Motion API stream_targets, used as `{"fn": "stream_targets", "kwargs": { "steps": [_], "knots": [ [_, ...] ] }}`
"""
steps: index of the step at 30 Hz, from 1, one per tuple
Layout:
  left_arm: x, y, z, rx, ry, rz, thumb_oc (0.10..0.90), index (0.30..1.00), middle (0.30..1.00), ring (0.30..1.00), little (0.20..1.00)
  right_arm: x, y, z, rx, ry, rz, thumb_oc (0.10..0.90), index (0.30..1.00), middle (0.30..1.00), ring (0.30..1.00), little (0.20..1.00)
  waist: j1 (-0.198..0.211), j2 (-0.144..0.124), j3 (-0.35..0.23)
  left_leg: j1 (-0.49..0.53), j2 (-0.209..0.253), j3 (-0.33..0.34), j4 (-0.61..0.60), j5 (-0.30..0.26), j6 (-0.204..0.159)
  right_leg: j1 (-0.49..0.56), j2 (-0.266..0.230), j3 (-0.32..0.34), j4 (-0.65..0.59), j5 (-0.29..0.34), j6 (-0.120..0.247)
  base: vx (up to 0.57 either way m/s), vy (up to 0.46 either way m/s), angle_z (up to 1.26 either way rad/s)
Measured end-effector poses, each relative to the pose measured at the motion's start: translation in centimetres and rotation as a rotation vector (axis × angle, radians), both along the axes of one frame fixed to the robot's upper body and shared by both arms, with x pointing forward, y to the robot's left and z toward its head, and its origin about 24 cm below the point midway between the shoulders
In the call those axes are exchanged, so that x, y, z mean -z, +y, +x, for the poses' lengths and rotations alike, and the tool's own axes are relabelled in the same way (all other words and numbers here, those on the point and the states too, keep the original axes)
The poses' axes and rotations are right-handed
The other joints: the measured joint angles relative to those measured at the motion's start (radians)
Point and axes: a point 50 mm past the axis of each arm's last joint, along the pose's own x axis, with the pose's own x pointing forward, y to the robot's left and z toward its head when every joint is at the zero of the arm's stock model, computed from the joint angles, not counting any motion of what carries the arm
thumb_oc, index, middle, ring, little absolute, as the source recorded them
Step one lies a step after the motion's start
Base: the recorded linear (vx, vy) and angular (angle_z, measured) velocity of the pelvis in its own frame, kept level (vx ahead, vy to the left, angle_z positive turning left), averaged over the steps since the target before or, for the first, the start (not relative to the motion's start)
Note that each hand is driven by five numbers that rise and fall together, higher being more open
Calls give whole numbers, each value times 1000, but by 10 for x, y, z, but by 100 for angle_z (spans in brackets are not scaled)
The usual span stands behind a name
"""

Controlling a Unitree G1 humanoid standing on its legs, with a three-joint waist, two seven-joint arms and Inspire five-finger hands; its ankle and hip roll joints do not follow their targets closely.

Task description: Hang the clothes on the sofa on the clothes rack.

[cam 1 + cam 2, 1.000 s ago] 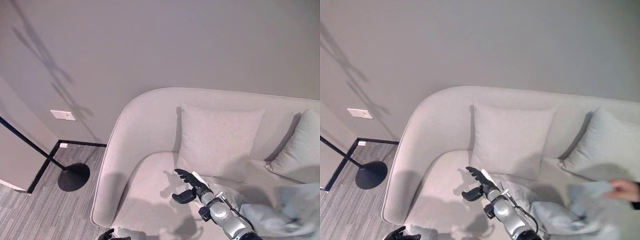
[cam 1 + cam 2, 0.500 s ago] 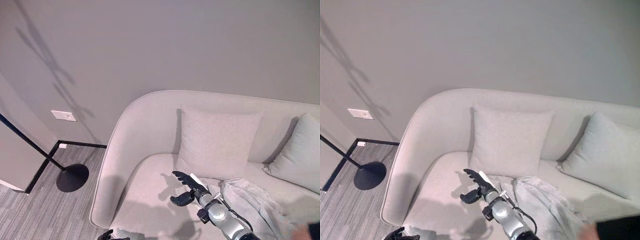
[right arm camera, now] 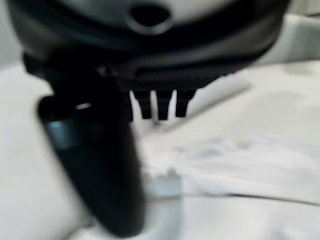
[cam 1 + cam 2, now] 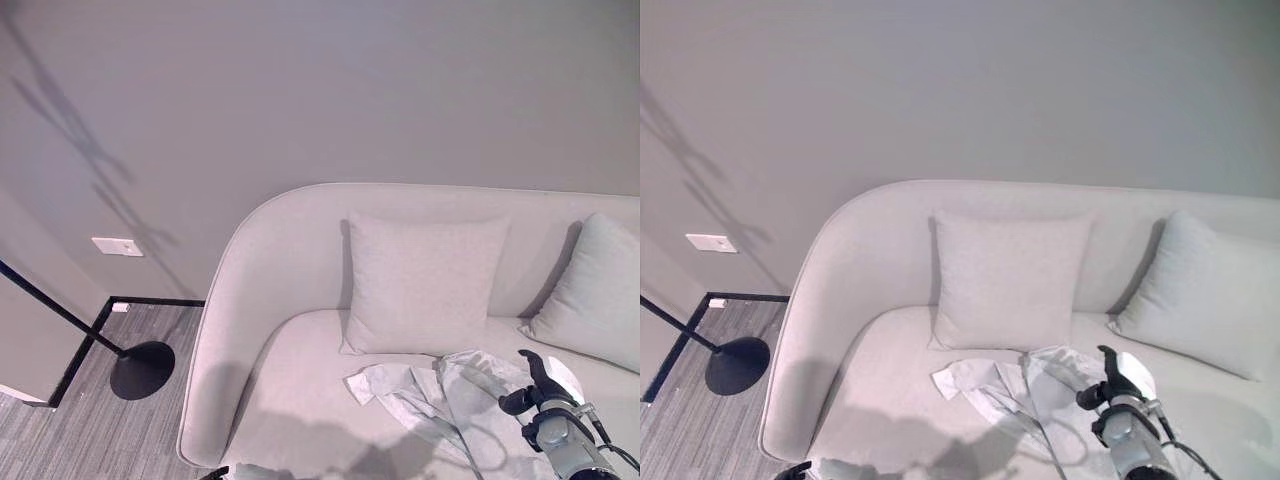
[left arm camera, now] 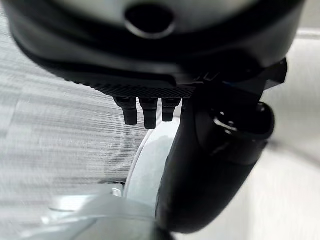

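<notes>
Now crumpled pale grey-white garment (image 4: 440, 400) lying on seat of light grey curved fabric sofa (image 4: 290, 250), before square grey cushion (image 4: 420, 285), right hand (image 4: 535, 385) just beside it, fingers relaxed and released, left hand (image 5: 210, 150) fingers relaxed, black floor-stand base (image 4: 142, 368) well apart.

Pale grey sofa (image 4: 270, 300) with two matching pale grey cushions (image 4: 420, 285), plain, no pattern; wall (image 4: 300, 90) behind a flat grey-beige. The clothes (image 4: 440, 395) lying on the seat are white to very light grey, unpatterned. My right hand (image 4: 1116, 380) is dark with a white cover on the back; the rack's base (image 4: 142, 368) is black on grey streaked flooring (image 4: 70, 430).
</notes>
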Motion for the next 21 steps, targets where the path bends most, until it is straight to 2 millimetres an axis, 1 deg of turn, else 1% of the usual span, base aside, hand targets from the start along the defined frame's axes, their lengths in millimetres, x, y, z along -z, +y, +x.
{"fn": "stream_targets", "kwargs": {
  "steps": [3,5,6,11,12,14,16,17,21],
  "knots": [
    [1,-2,-2,35,15,-11,800,900,900,900,900,-4,-2,10,41,-26,48,800,900,900,900,900,-3,18,6,-1,2,8,0,0,0,-6,1,8,0,-1,-3,-8,-49,-8],
    [1,-4,-2,45,18,-19,800,900,900,900,900,-9,-3,17,65,-52,74,800,900,900,900,900,-3,23,14,-6,2,11,0,0,-1,-12,1,11,0,1,-1,-13,-65,-4],
    [1,-4,-2,51,18,-21,800,900,900,900,900,-10,-3,19,65,-63,83,800,900,900,900,900,-4,34,16,-6,3,12,1,1,-1,-12,1,11,0,3,1,-6,-61,-3],
    [1,-7,0,87,19,-26,800,900,900,900,900,-23,1,41,55,-109,133,800,900,900,900,900,-5,66,47,-29,7,18,1,4,-2,-38,4,18,0,5,-1,-25,-53,-5],
    [1,-8,2,94,13,-29,800,900,900,900,900,-29,3,49,51,-138,145,800,900,900,900,900,-5,78,58,-40,8,23,1,8,0,-52,5,24,0,10,-3,-56,-35,-15],
    [1,-11,3,101,9,-42,800,900,900,900,900,-39,8,64,6,-160,134,800,900,900,900,900,-3,94,85,-45,11,43,1,9,0,-67,6,42,0,17,-3,-49,-37,-23],
    [1,-14,9,123,-2,-52,800,900,900,900,900,-49,8,74,-26,-174,123,800,900,900,900,900,-6,114,101,-68,12,44,1,14,-1,-90,7,43,0,23,-7,-35,-32,-9],
    [1,-16,13,140,-10,-54,800,900,900,900,900,-51,10,77,-33,-184,124,800,900,900,900,900,-6,120,108,-77,13,45,1,15,-1,-100,8,44,0,27,-11,-20,-48,-3],
    [-3,-19,29,193,-57,-50,800,900,900,900,900,-58,17,86,-83,-201,116,800,900,900,900,900,-6,131,142,-97,21,51,1,17,-4,-122,16,49,0,30,-15,-27,-30,-6]
  ]
}}
